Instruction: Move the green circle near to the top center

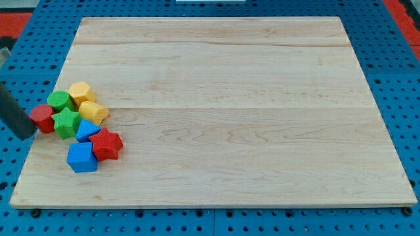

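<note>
Bright, even light covers the wooden surface [223, 98], with no glare. Shadows are soft and short, falling just beneath the blocks near the left edge. The dark rod [14, 111] there looks blurred.

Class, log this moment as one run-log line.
tip: left of red block | green circle: in left cluster, not moved | top center: empty
</note>
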